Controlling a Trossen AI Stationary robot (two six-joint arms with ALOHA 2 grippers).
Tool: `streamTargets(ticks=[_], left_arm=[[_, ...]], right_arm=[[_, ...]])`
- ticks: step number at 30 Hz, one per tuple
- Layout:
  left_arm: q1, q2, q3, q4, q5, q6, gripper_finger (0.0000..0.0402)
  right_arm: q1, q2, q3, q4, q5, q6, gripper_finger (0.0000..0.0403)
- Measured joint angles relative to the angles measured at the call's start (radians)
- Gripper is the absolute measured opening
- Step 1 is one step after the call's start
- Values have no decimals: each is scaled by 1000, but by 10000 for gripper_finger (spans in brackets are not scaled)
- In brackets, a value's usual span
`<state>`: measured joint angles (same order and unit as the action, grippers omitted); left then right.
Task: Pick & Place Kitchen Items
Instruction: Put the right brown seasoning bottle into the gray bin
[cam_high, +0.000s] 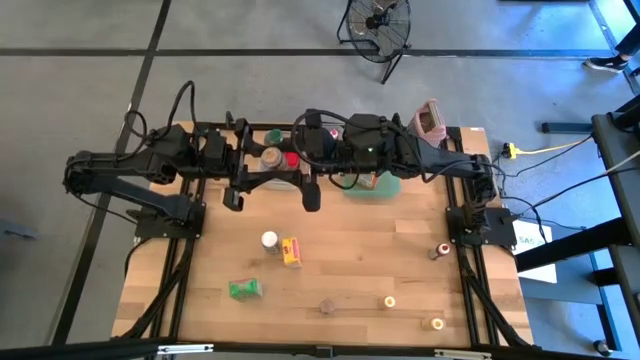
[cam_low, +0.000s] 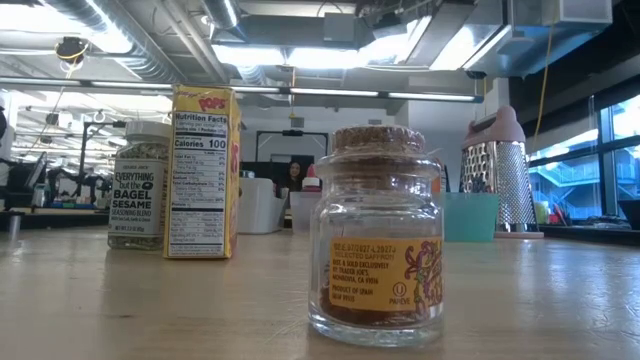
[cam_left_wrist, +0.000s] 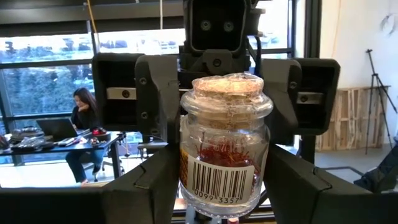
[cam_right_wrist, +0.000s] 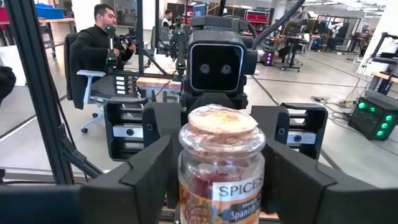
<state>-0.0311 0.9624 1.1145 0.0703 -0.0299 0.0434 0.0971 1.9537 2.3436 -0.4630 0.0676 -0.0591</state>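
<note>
High over the table's far side, a small glass spice jar (cam_high: 272, 158) with a cork lid stands upright between my two grippers, which face each other. My left gripper (cam_left_wrist: 224, 208) comes from the table's left and is shut on the jar. My right gripper (cam_right_wrist: 221, 205) comes level from the right, open. Its fingers (cam_right_wrist: 146, 177) stand close on either side of the same jar, and I cannot tell whether they touch it. On the table lie a white-capped bottle (cam_high: 269, 240), a yellow box (cam_high: 291, 252), a green box (cam_high: 245, 289) and another cork-lidded jar (cam_low: 375, 235). My left gripper pinches the jar's glass body (cam_left_wrist: 185, 171) between its two fingers, one on each side, below the lid. The fingers lie level and come from the table's left. The jar stands upright in the hold, cork lid up, lifted clear of the table.
A metal grater (cam_high: 428, 120) with a pink top and a green tub (cam_high: 370, 188) stand at the far edge. Small bottles (cam_high: 437, 250) (cam_high: 389, 302) (cam_high: 436, 323) lie toward the near right. A seasoning bottle (cam_low: 138, 185) stands beside the yellow box (cam_low: 203, 170). People sit beyond the table.
</note>
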Motion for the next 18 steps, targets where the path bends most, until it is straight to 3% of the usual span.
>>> streamTargets(ticks=[5,15,18], left_arm=[[0,4,0,1,3,4,191],[0,7,0,1,2,11,191],[0,7,0,-5,2,11,213]], right_arm=[[0,0,1,-6,-3,2,186],[0,-1,1,-27,-3,-1,186],[0,0,1,-32,-3,-3,186]])
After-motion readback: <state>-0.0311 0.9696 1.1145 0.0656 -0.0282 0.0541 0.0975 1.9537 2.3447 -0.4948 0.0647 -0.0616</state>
